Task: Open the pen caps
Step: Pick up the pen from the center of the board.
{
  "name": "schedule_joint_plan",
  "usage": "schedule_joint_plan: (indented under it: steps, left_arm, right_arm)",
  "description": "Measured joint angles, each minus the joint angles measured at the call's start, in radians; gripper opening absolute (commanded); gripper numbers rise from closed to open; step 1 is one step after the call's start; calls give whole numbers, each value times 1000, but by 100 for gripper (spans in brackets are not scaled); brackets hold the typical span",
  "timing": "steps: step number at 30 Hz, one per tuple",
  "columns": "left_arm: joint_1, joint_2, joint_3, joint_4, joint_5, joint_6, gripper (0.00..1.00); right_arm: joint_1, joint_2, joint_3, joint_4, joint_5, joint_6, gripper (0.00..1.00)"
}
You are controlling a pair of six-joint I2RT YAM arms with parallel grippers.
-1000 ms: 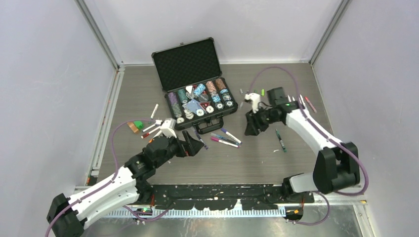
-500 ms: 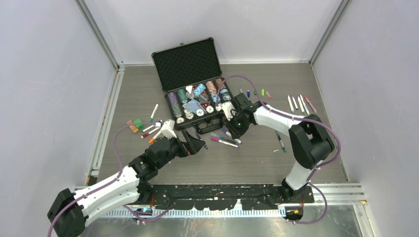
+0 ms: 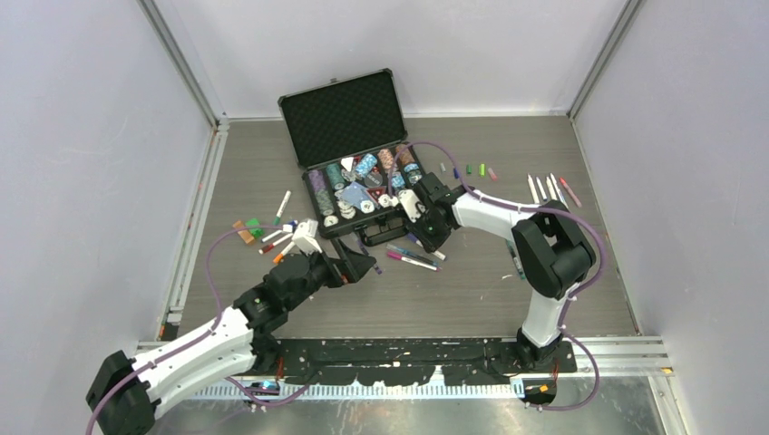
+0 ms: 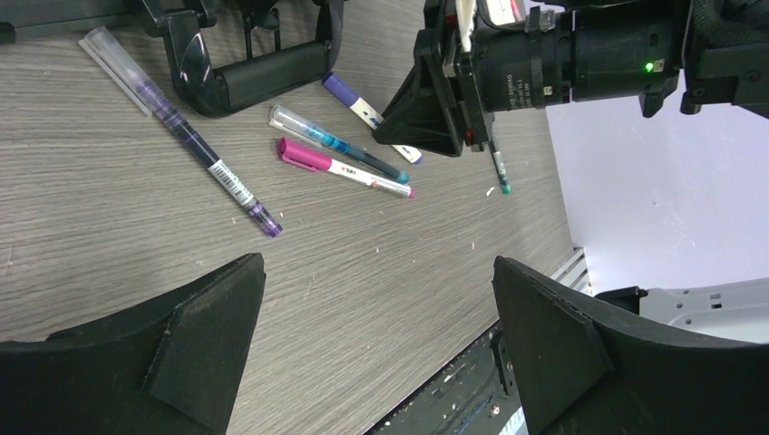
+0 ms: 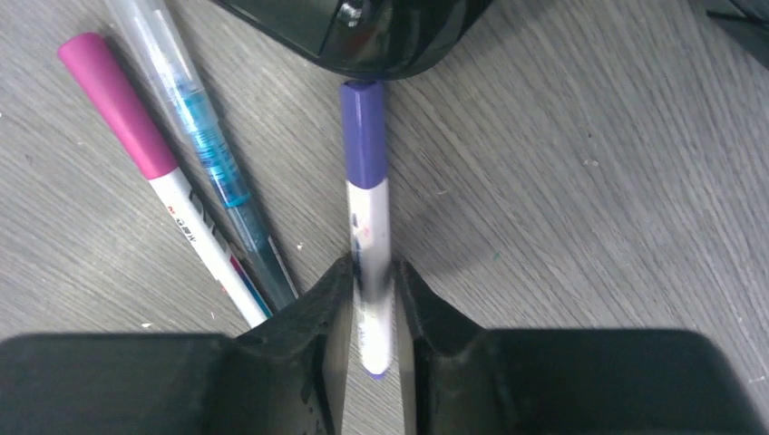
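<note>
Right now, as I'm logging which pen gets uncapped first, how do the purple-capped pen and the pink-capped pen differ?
Colour: the purple pen has a purple cap, the pink pen a pink one. Grip: the right end effector pinches the purple pen; the pink pen lies free. Pose: the purple pen points at the case; the pink pen slants beside a teal pen. Both are capped, white-barrelled, on the table.

robot lab cell: plain pale walls (image 3: 82, 136), aluminium frame (image 3: 181, 59), wood-grain table (image 3: 453, 299)

Bright, even light; soft shadows
</note>
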State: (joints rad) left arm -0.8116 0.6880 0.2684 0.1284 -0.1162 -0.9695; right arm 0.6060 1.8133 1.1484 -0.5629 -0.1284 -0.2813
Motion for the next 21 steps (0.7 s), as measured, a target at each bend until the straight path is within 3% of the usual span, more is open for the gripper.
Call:
schedule_joint_plan:
  steps: [7,13,16,21]
  left_arm:
    - [0,-38,-5,-7,-8,-4,100]
    - [0,10,-39,77,-7,-95,100]
    - [0,102,-73,193,2,-166,99]
    - [0,306,-52,346,50,-244,92]
  right_arm:
    - [5,6,6,-5,71,-8,2]
    - [-17,-21,-10,-21,79,-35,0]
    - [-71,-83,-23,-68,-23,-47,0]
    - [-193,-247,-26,-123,-358,-64,0]
